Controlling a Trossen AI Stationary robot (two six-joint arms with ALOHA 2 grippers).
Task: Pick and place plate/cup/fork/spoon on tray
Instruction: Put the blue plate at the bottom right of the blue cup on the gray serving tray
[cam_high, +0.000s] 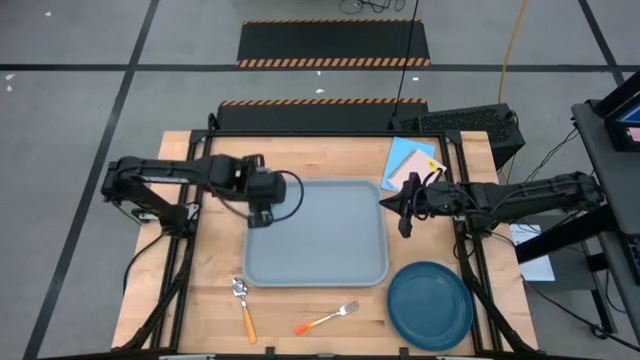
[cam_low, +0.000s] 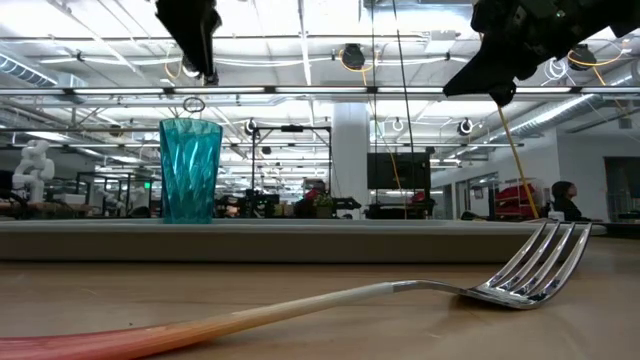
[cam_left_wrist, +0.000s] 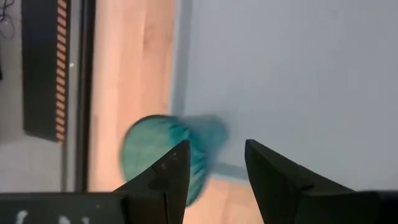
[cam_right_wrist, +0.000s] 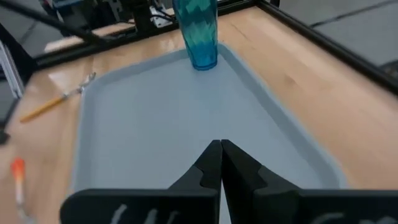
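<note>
The left gripper (cam_high: 262, 213) hangs above the cup (cam_low: 190, 170), jaws parted and empty — released, it seems, now that the cup stands upright inside the tray (cam_high: 330, 262), in its left corner and nothing else with it. The spoon (cam_high: 243, 304), fork (cam_high: 327, 319) and plate (cam_high: 430, 305) lie on the table outside the tray. The right gripper (cam_high: 405, 212) waits clenched over the tray's right edge.
</note>
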